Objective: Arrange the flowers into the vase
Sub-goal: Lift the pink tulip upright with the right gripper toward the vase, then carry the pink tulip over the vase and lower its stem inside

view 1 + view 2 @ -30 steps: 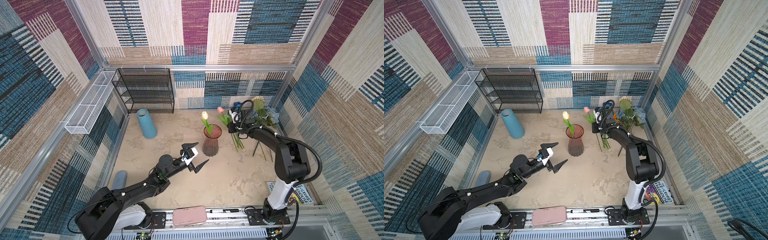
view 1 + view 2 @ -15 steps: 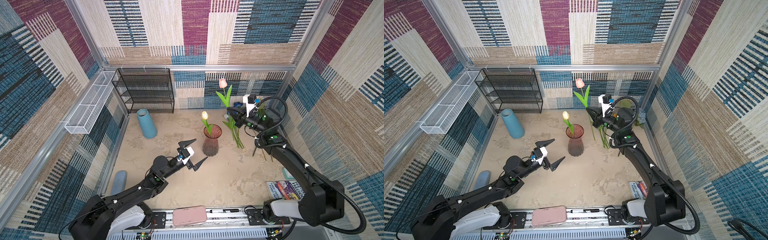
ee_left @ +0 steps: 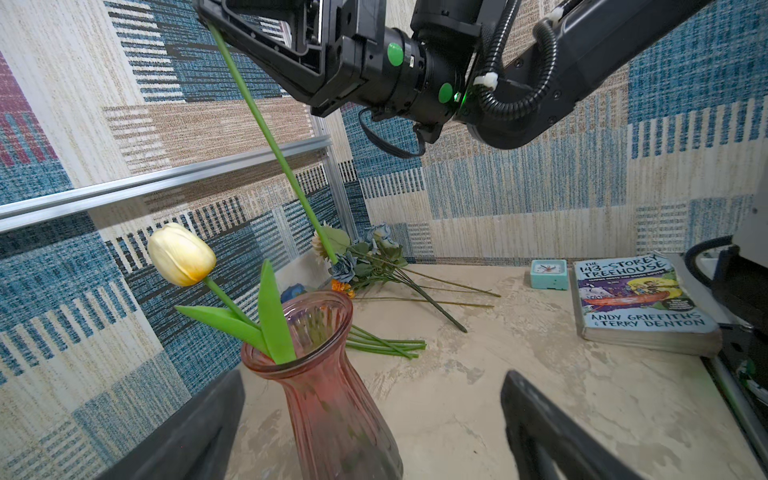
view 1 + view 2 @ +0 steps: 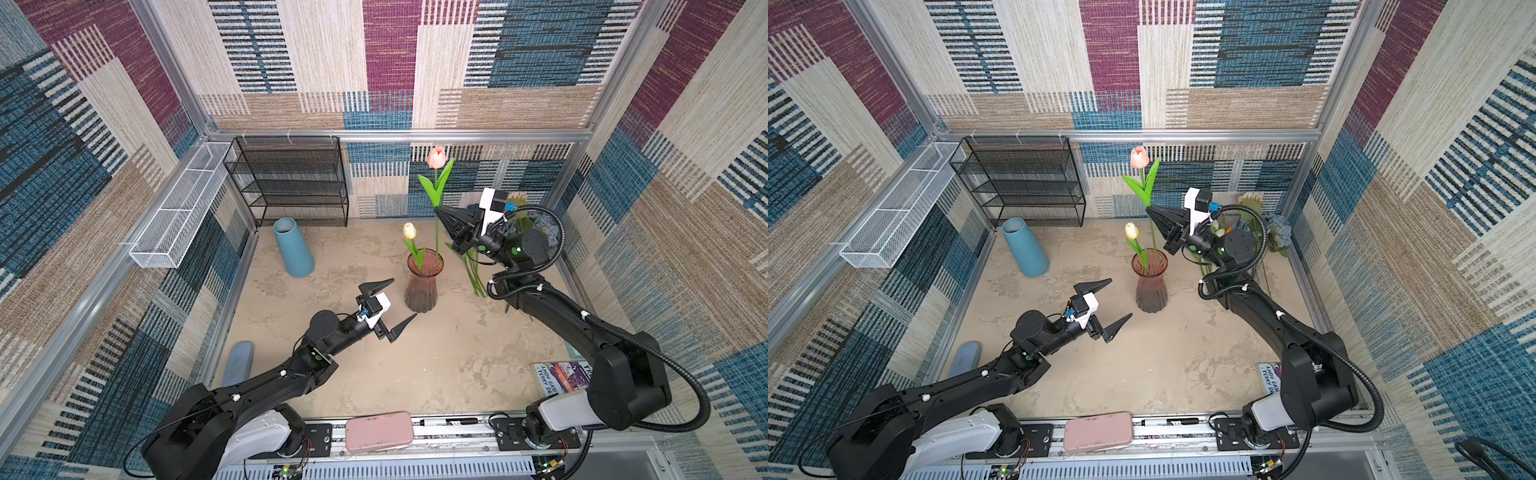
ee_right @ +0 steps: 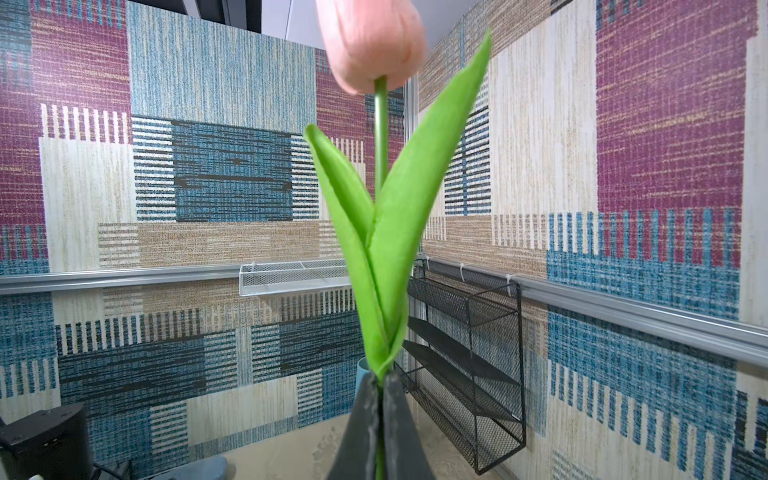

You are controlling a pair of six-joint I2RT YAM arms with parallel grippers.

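A blue vase (image 4: 293,249) and a black rack (image 4: 291,183) stand at the back left of the tabletop (image 4: 415,374). A book (image 4: 559,376) and a small clock (image 3: 548,274) lie on the right. The loose flowers (image 3: 374,266) lie piled at the back right, behind the right arm. The glass vase (image 4: 422,286) stands upright mid-tabletop with a cream tulip (image 4: 409,230) in it. The right tool (image 4: 437,210) is clamped on the stem of a pink tulip (image 4: 436,157), which is upright with its bloom up. The stem's end hangs just above the glass vase's mouth. The left tool (image 4: 404,298) gapes wide and empty, pointed at the glass vase and near it but not touching.
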